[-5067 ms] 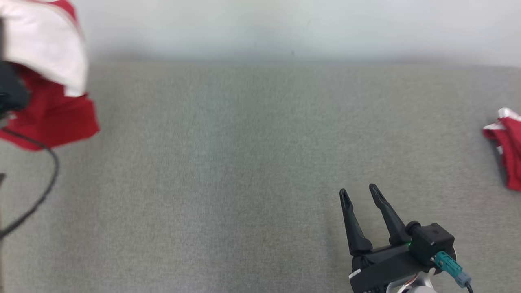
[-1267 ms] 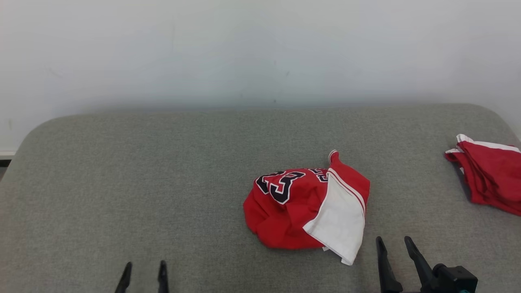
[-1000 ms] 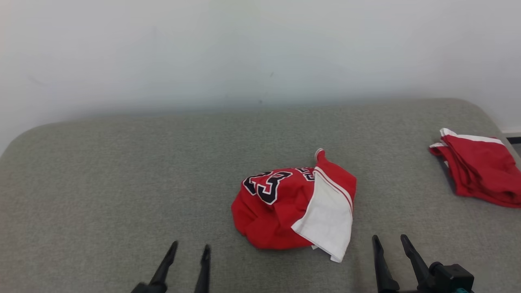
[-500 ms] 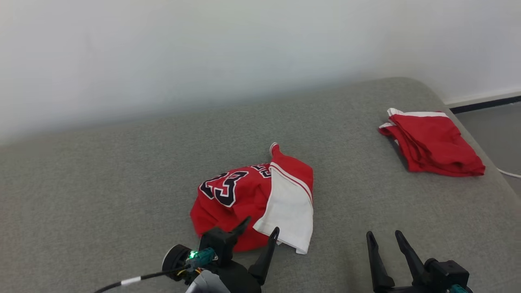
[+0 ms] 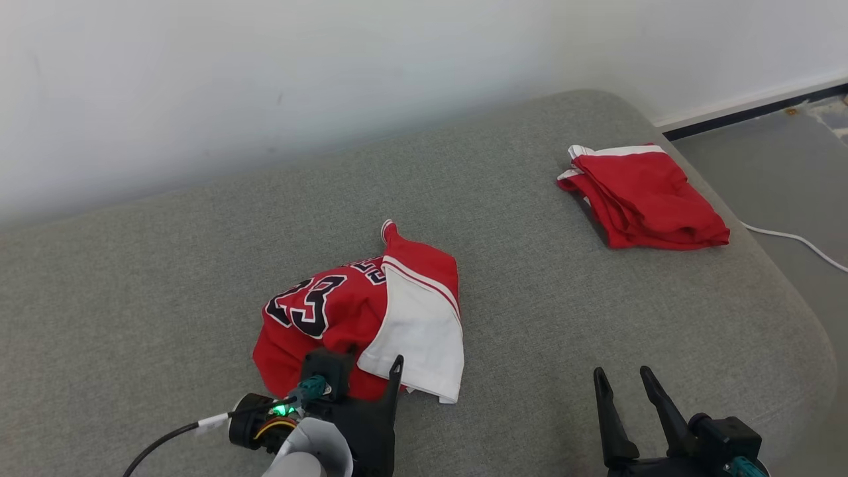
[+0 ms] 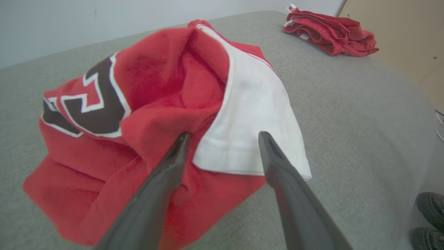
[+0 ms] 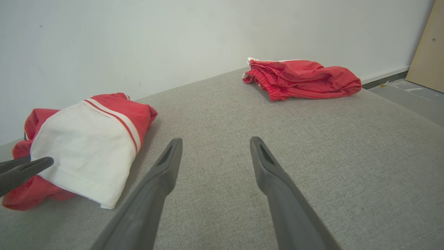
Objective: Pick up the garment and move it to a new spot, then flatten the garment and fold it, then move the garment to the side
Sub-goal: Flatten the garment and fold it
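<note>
- Red jersey garment (image 5: pixel 311 318) lies crumpled mid-surface (image 5: pixel 132 298), nearer the near edge, not yet flattened.
- Left tool (image 6: pixel 224 134): fingers spread astride the white hem, probably to pinch it.
- Right tool (image 5: pixel 621 371): spread, empty, by the near edge.

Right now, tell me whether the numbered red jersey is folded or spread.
Neither: crumpled. The jersey lies in a bunched heap, white panel flopped over the red.
</note>
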{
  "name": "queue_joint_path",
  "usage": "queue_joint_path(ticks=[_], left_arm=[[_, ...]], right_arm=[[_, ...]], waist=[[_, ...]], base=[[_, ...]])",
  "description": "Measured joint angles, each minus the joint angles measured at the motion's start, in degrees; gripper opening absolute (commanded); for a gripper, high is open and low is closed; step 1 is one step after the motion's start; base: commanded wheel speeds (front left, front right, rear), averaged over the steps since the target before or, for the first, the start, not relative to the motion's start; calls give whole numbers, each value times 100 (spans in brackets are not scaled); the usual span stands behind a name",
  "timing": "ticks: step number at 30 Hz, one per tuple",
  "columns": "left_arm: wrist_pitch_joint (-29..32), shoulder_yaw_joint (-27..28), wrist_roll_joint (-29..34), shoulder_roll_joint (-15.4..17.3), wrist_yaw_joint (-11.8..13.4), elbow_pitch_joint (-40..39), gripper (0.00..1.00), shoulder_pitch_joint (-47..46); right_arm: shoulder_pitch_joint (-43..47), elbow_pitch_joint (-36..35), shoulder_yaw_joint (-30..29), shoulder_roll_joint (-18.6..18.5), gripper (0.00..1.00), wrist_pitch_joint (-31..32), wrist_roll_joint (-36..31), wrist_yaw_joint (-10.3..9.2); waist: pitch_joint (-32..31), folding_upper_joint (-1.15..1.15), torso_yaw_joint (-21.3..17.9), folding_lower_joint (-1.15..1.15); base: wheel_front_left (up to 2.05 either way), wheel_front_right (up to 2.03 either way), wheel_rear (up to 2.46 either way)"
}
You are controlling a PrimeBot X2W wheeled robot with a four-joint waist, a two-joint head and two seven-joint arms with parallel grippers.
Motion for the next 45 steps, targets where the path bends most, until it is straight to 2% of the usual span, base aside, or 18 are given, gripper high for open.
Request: queue_joint_path(ticks=[4, 6, 8, 12, 16, 21, 22, 24, 33, 39, 45], left_arm=[[-97, 78, 14, -7, 234, 203, 100, -138], [-107, 88, -29, -5, 214, 282, 100, -180], [-92, -2, -97, -14, 26, 355, 100, -211], [-60, -202, -162, -44, -80, 415, 100, -297], [-20, -381, -277, -57, -97, 495, 100, -388], [125, -541, -433, -69, 96, 761, 100, -533], [176, -601, -449, -64, 134, 814, 48, -577], [178, -716, -559, -67, 148, 813, 0, -664], [-57, -1305, -1146, -69, 119, 356, 0, -1433], [-430, -1555, -1459, -69, 31, -23, 0, -2730], [-1076, -1574, -1893, -69, 155, -210, 0, -4043]], right_arm=[[-17, 44, -11, 1, 100, -18, 25, 0], [-32, 66, -2, 0, 100, -33, 33, 0], [-66, 98, 26, 1, 100, -54, 57, 0], [-101, 135, 69, 1, 100, -63, 99, 0], [-130, 163, 111, 1, 100, -83, 123, 0], [-181, 198, 138, 1, 100, -92, 132, 0], [-191, 208, 148, 1, 100, -92, 133, 0], [-204, 215, 156, 1, 100, -104, 134, 0], [-233, 266, 170, 2, 100, -127, 171, 0], [-336, 339, 316, 2, 100, -159, 221, 0], [-396, 452, 431, 2, 100, -211, 256, 0]], waist=[[62, 0, -28, 0], [56, 0, -16, 0], [47, 0, 2, 0], [36, 0, 12, 0], [37, 0, -11, 0], [46, 0, -81, 0], [49, 0, -100, 0], [52, 0, -135, 0], [58, 0, -206, 0], [68, 0, -276, 0], [91, 0, -448, 0]], base=[[0, 0, 0], [0, 0, 0], [0, 0, 0], [0, 0, 0], [0, 0, 0], [0, 0, 0], [0, 0, 0], [0, 0, 0], [0, 0, 0], [0, 0, 0], [0, 0, 0]])
